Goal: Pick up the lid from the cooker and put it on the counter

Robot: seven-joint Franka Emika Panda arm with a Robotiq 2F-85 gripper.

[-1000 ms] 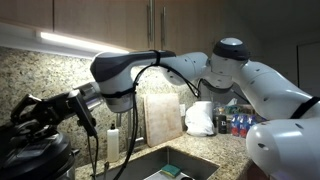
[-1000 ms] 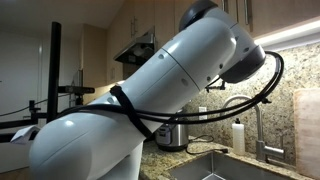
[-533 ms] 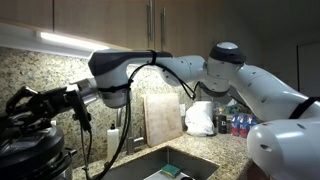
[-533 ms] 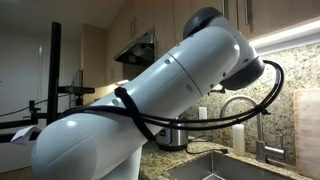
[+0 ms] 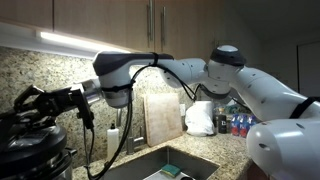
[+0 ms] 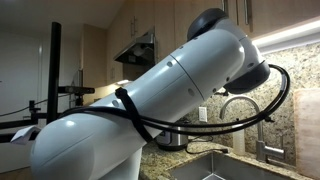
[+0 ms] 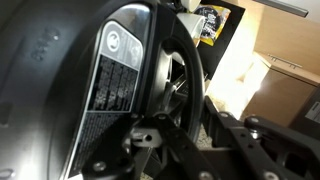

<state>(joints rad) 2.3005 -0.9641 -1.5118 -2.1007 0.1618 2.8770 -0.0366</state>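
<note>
At the lower left of an exterior view, the lid point(image 5: 29, 139) is showing as a dark, rounded, shallow dome, sitting low against the speckled granite backsplash point(image 5: 60, 70). The black, angular end effector point(image 5: 33, 108) is right at its top. Its fingers are gripping the lid, though everything there is merging into black.

Further right, the glossy white arm point(image 5: 250, 85) is arching over a pale flat cutting board point(image 5: 160, 118), a crumpled white bag point(image 5: 200, 118) and the steel sink point(image 5: 165, 165).

In the wrist view, a glossy black curved surface bearing a grey label plate point(image 7: 118, 68) is filling the left half.

In an exterior view, the cooker point(image 6: 173, 139) is peeking out near the centre behind the arm, its shiny steel wall standing on the granite worktop point(image 6: 163, 157), with a curved faucet point(image 6: 250, 105) to the right.
</note>
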